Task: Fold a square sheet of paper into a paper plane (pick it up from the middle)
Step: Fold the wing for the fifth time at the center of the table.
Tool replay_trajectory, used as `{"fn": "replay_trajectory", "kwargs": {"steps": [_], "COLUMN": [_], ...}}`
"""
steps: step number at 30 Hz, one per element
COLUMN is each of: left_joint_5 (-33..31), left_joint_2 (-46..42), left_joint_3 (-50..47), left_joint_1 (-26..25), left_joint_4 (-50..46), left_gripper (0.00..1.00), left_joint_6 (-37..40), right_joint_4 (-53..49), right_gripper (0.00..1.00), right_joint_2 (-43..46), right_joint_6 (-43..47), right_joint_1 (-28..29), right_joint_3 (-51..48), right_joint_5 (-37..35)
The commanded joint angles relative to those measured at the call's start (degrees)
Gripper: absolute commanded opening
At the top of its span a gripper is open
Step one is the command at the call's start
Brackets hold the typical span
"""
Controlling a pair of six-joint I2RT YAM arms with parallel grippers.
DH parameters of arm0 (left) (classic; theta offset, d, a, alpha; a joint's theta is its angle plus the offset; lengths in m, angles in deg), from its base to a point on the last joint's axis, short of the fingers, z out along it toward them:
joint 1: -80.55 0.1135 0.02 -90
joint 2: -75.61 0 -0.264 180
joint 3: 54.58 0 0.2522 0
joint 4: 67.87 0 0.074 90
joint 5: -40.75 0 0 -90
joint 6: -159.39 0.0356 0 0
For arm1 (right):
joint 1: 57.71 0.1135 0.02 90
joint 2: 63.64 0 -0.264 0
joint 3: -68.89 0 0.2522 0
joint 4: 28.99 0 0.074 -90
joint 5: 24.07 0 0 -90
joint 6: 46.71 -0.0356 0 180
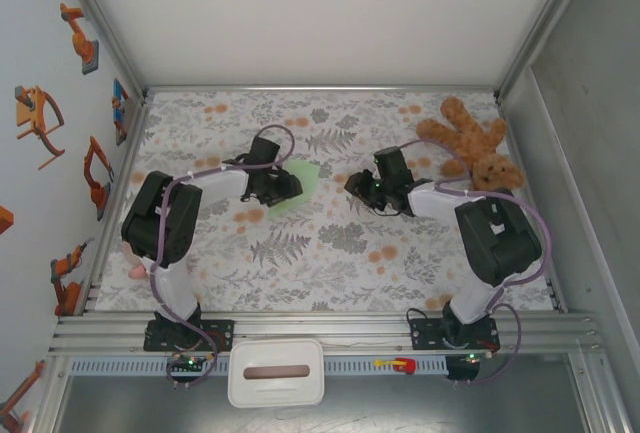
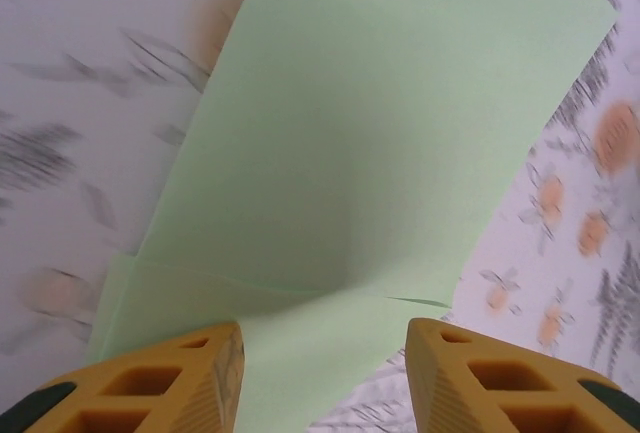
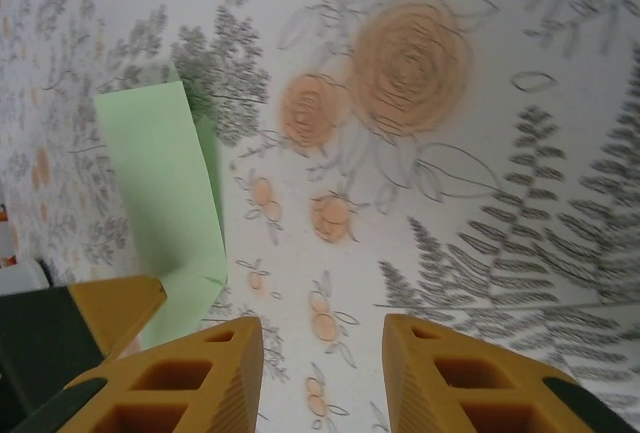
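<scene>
The pale green square sheet of paper (image 1: 306, 175) lies on the floral tablecloth, folded over itself in layers and not in the dart shape of a paper plane. Close under the left wrist camera, a folded flap of the paper (image 2: 380, 133) overlaps a lower layer. My left gripper (image 1: 283, 185) (image 2: 325, 353) hovers over the paper's near edge, its yellow fingers open and apart on either side of it. My right gripper (image 1: 355, 185) (image 3: 322, 353) stands open over bare cloth, with the paper (image 3: 160, 183) to its left.
A brown teddy bear (image 1: 475, 148) lies at the back right of the table. A white tray (image 1: 276, 373) sits on the rail at the near edge. Walls close in the left, back and right. One left-gripper finger (image 3: 110, 303) shows beside the right gripper.
</scene>
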Motion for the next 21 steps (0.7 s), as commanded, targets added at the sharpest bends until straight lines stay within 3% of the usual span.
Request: {"fn": "replay_trajectory", "kwargs": {"steps": [1,4,8,13,21], "left_joint_5": [2.5,2.8,2.2,1.5,2.7], "left_joint_2": [1.6,1.7,1.2,1.4,-0.6], "left_joint_3": [-1.3,-1.0,-0.3,-0.2,0.2], "left_joint_1": [-3.4,-4.5,-4.6,-4.6,-4.5], "left_joint_4": [-2.4,-2.2,-2.2,-3.2,-3.4], "left_gripper": [0.45,0.37,0.28,0.21,0.18], "left_joint_6": [-4.5,-7.1,-7.8,-7.8,-7.2], "right_joint_4": [1.5,1.8,3.4,4.7,3.2], "right_gripper": [0.34,0.3,0.17,0.04,0.0], "right_joint_2": [1.6,0.7,-2.8,-7.7,-12.5], "right_joint_6": [-2.1,-1.9,-1.9,-2.9,-3.1], "right_joint_1": [0.7,1.8,4.6,7.6,8.8], "right_joint_3": [-0.8,-0.3,2.1,5.0,7.7], "right_joint_5": [-1.6,0.1,3.7,5.6,6.2]}}
